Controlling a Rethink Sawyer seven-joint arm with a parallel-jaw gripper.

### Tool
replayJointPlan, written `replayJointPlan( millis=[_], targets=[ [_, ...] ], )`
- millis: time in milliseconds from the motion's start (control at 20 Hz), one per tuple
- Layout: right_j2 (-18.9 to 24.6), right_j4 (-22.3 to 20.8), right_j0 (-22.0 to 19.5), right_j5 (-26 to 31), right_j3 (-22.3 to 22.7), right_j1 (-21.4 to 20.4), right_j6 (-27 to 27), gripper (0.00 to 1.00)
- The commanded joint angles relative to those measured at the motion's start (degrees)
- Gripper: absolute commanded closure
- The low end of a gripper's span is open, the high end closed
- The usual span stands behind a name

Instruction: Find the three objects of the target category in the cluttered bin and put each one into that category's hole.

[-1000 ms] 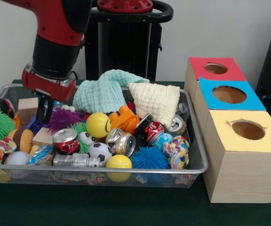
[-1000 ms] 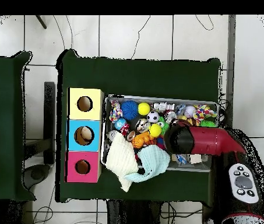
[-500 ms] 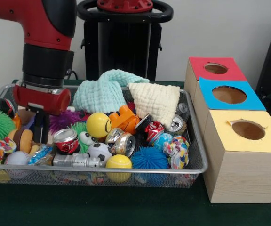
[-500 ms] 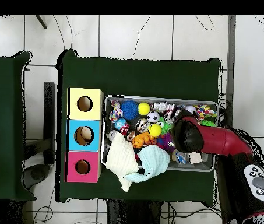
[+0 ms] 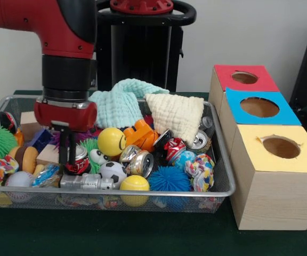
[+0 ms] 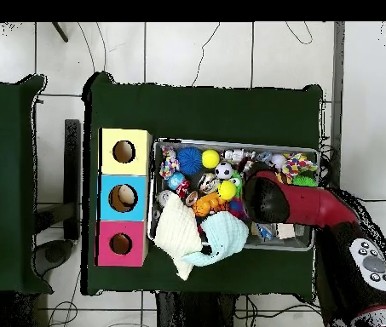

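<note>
At the front of the wire bin [image 5: 217, 193] lie a yellow ball [image 5: 135, 184], a soccer ball [image 5: 112, 170] and a blue spiky ball [image 5: 169, 179]. To the left of them, the gripper [image 5: 65, 152] reaches down into the left part of the bin, right beside a crushed red can [image 5: 80, 160]; I cannot tell how far open or closed its jaws are. Crushed silver cans [image 5: 138, 160] lie in the middle. Behind are two cloths, mint [image 5: 116, 104] and cream [image 5: 177, 114]. To the right stand the boxes with holes: yellow [image 5: 280, 148], blue [image 5: 259, 107], red [image 5: 244, 78].

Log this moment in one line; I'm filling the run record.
phase: searching | tool: down in wire mesh bin, at crushed red can | grip: unclear | red, blue, yellow-topped hole boxes: nothing visible inside
</note>
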Motion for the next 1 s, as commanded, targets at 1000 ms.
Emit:
replayJointPlan(
  millis=[1000],
  targets=[
    [7.0,-0.4,1.3,15.9,-3.8,7.4,-9.7,1.0]
  ],
)
